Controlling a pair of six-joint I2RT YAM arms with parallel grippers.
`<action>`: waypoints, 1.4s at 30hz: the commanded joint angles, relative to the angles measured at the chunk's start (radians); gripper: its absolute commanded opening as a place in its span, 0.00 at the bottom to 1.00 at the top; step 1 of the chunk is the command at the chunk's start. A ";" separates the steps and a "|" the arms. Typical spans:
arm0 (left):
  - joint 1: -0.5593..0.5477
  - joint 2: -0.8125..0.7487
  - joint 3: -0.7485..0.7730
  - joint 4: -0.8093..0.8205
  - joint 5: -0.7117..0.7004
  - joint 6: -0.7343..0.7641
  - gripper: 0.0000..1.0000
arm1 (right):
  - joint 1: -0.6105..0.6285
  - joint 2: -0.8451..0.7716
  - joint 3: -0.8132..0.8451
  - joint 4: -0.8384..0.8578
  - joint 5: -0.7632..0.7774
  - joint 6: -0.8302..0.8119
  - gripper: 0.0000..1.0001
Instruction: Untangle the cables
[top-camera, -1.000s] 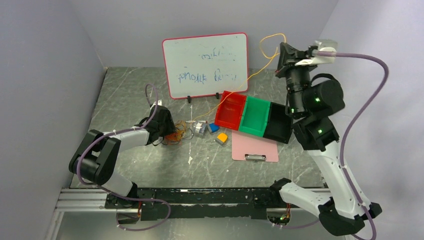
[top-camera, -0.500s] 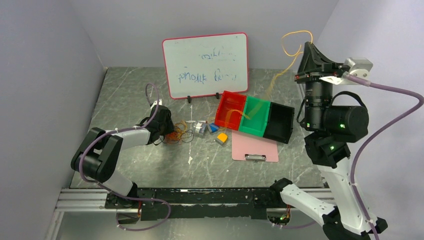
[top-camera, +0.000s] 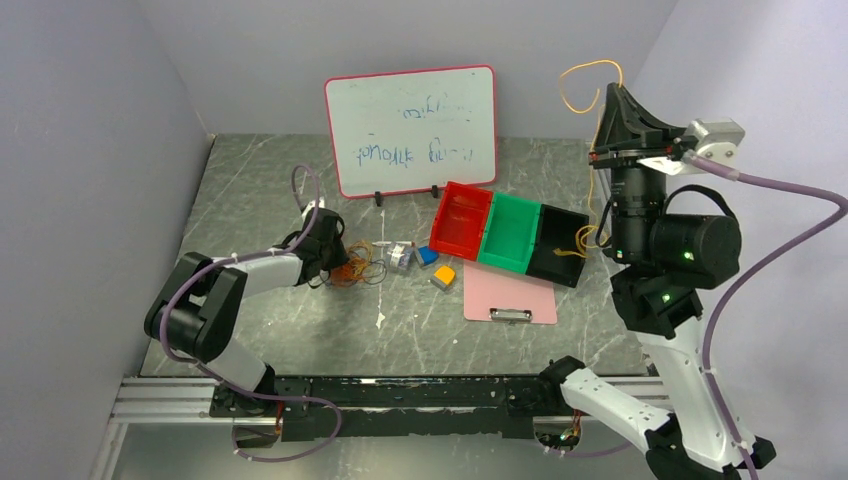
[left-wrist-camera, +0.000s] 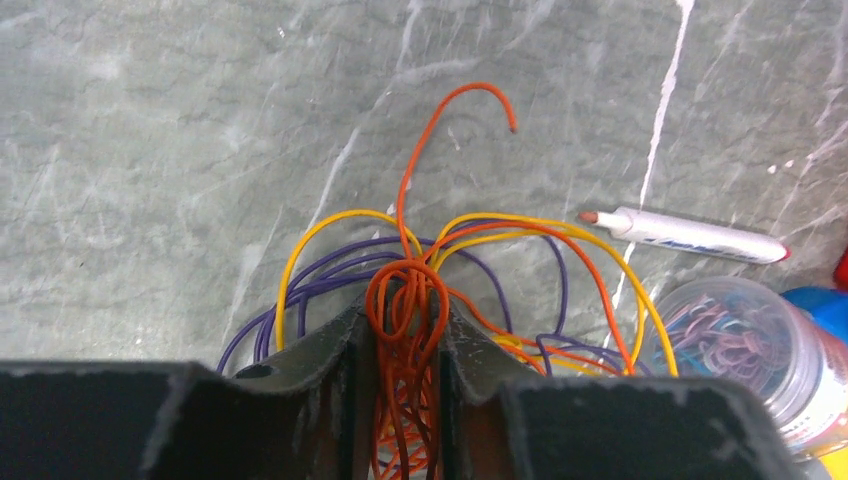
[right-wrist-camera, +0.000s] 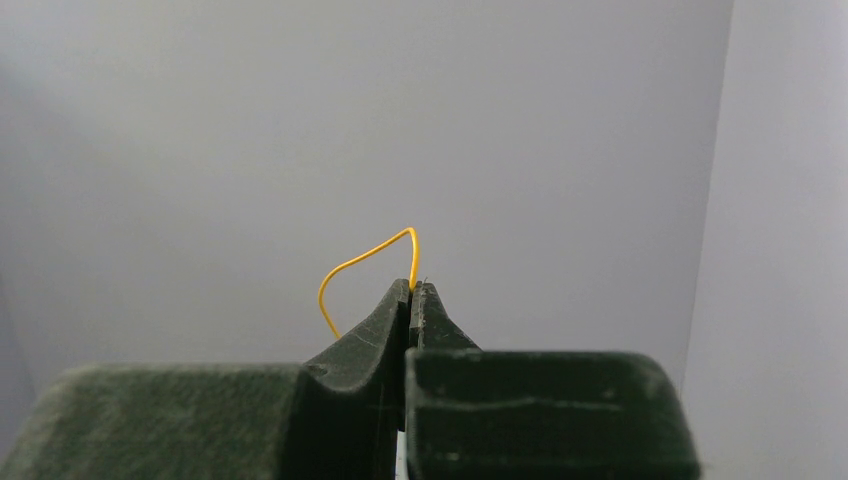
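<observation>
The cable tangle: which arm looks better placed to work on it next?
Probably left: the left gripper straddles the tangle's orange loops. The right gripper is high up, shut on one yellow cable.

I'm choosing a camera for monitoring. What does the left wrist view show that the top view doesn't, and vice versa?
Left wrist only: orange strands of the tangle sit inside the left gripper, with separate yellow and purple loops fanned out beyond it.
Top only: the right gripper raised high, shut on a yellow cable that hangs down to the black bin; also the whiteboard and clipboard.
Both: the tangle on the table at the left gripper.
</observation>
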 joint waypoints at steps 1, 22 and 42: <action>-0.010 -0.026 0.016 -0.172 -0.039 0.019 0.30 | -0.007 0.012 0.020 -0.045 -0.051 -0.006 0.00; -0.007 -0.254 0.256 -0.291 -0.126 0.184 0.67 | -0.005 0.274 0.143 -0.245 -0.161 0.146 0.00; 0.019 -0.062 0.636 -0.307 -0.038 0.405 0.65 | -0.005 0.381 0.150 -0.240 -0.109 0.169 0.00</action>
